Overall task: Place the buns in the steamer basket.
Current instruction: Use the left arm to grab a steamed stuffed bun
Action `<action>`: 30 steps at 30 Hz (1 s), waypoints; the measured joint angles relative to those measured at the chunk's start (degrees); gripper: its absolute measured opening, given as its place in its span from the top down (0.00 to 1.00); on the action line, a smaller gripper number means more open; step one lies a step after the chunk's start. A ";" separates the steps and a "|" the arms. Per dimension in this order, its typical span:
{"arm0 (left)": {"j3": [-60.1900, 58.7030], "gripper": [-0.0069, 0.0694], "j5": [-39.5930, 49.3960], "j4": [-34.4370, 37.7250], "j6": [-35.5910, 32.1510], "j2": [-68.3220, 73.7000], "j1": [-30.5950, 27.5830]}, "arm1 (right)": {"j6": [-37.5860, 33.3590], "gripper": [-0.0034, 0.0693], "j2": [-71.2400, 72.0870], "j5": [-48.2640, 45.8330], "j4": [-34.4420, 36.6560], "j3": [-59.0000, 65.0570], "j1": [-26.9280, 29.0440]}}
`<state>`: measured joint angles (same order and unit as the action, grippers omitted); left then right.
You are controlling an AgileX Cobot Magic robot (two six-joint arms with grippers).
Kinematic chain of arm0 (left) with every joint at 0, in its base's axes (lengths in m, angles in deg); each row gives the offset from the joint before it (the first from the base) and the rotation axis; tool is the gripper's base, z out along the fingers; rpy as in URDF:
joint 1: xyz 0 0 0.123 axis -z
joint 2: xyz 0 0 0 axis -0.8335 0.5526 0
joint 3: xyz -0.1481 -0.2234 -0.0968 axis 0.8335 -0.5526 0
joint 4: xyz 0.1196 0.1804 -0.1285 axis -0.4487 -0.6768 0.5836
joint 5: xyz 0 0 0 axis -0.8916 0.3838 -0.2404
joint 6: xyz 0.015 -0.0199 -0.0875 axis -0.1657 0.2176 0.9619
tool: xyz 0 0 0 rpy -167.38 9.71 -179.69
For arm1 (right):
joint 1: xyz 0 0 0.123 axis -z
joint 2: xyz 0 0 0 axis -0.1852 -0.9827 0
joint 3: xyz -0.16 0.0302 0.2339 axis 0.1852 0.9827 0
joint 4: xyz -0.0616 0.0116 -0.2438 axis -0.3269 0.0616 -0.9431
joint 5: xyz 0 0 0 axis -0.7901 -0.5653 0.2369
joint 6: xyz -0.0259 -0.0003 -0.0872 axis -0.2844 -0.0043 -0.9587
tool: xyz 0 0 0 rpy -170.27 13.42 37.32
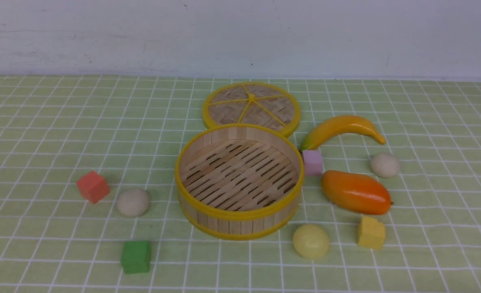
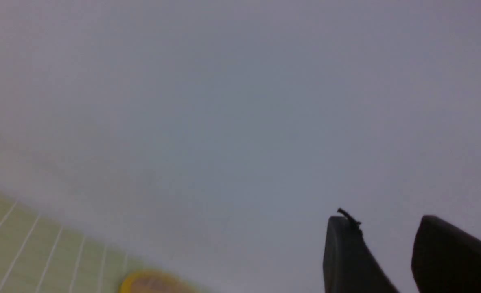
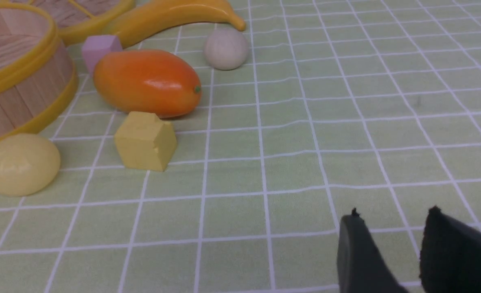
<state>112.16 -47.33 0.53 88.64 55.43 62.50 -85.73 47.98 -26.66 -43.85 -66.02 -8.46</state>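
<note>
**Steamer basket (image 1: 232, 224) bare, all loading left to do**

None of three buns inside. Beige bun (image 1: 132, 202) sat left of the basket, beside the red cube (image 1: 92, 186). Second beige bun (image 1: 385, 165) sat far right, beyond the mango (image 1: 356, 192). Pale yellow bun (image 1: 311, 241) sat just off the basket's near-right wall. Left gripper (image 2: 387, 228) spread, empty, raised. Right gripper (image 3: 393, 221) spread, empty, low over the cloth. Judged: task not begun.
</note>
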 joint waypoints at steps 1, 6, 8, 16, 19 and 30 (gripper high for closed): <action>0.92 0.60 2.21 -1.10 -0.57 2.23 0.00 | 0.00 0.62 0.00 0.00 0.00 0.00 0.00; 1.42 0.60 6.37 -8.96 -5.15 14.25 0.00 | 0.00 0.62 0.00 0.00 0.00 0.00 0.00; 1.42 0.60 6.30 -9.92 -4.66 19.85 0.00 | 0.00 0.62 0.00 0.00 0.00 0.00 0.00; 4.42 0.60 16.98 -6.68 -1.67 39.83 0.00 | 0.00 0.62 0.00 0.00 0.00 0.00 0.00; 6.88 0.60 20.88 -6.11 -3.09 44.96 0.00 | 0.00 0.62 0.00 0.00 0.00 0.00 0.00; 24.42 0.60 33.02 -4.79 -16.49 62.95 0.14 | 0.00 0.62 0.00 0.00 0.00 0.00 0.00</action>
<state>136.58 -14.31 -4.26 72.15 118.39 62.64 -85.73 47.98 -26.66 -43.85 -66.02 -8.46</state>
